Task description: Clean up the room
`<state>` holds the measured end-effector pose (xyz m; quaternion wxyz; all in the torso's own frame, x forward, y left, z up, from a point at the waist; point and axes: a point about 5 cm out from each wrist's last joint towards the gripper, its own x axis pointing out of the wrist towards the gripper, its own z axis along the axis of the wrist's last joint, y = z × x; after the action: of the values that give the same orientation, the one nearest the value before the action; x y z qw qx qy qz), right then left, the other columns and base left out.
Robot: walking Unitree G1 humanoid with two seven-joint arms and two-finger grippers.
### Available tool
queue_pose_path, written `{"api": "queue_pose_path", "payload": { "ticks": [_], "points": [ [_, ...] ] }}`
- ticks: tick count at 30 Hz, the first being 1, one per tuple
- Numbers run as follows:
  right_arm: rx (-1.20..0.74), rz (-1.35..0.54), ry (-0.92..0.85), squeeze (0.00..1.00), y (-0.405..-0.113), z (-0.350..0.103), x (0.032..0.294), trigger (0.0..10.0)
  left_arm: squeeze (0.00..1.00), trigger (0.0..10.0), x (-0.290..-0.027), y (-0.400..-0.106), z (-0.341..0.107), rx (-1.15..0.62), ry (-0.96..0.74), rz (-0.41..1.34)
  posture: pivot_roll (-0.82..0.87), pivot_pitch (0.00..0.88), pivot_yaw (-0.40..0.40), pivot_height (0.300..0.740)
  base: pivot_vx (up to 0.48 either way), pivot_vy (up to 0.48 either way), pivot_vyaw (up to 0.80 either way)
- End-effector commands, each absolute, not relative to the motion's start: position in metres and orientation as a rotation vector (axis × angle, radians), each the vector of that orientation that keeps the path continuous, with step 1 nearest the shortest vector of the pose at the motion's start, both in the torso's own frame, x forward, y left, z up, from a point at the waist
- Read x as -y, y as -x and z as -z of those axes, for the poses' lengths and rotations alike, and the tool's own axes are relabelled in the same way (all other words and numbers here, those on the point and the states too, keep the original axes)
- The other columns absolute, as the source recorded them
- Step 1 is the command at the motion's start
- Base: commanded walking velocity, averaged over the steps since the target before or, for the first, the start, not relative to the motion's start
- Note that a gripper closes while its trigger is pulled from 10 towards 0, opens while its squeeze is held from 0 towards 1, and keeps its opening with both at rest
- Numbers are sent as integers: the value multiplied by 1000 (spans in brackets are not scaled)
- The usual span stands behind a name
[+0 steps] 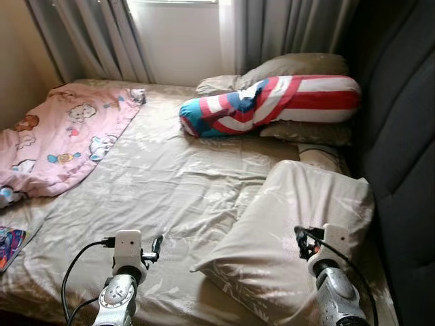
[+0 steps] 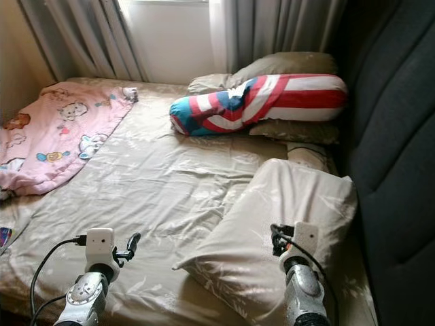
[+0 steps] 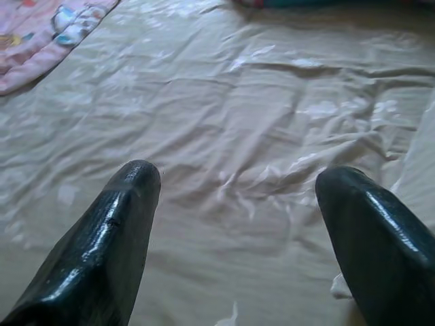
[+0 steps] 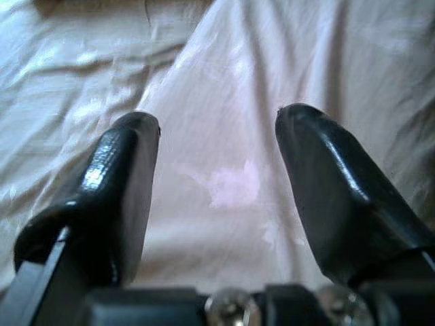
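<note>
Both head cameras look forward and down from a long side of the wide bed with its wrinkled beige sheet (image 1: 163, 183), sharing almost the same scene, slightly offset sideways. The left wrist camera looks closely along the left tool (image 3: 238, 224), fingers apart, over bare sheet beside the plump beige pillow (image 1: 292, 231). The right wrist camera sits very near that pillow, facing along the spread right tool (image 4: 217, 183).
</note>
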<state>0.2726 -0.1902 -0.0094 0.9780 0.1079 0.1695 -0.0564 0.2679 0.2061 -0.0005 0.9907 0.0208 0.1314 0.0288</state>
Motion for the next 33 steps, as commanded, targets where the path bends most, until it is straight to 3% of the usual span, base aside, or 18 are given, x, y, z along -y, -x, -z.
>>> {"api": "queue_pose_path", "payload": {
  "ticks": [1, 10, 18, 33],
  "points": [
    [-372, 109, -233, 0, -264, 18, 186, 10000, 0, 10000, -203, -265, 2, -257, -35, -58, -53, 0, 2, 740, 0, 0, 0],
    [-282, 162, -156, 0, -277, 0, 200, 10000, 0, 10000, -197, -270, -11, -150, 0, -78, -76, 0, -16, 740, 0, 0, 0],
    [-263, 164, -154, 0, -270, 4, 197, 10000, 0, 10000, -191, -267, -15, -122, -17, -41, -89, 0, -2, 687, 0, 0, 0],
    [-244, 181, -169, 0, -259, 7, 202, 10000, 0, 10000, -186, -257, -4, -178, -12, -2, -138, 0, 14, 687, 0, 0, -93]
  ]
}}
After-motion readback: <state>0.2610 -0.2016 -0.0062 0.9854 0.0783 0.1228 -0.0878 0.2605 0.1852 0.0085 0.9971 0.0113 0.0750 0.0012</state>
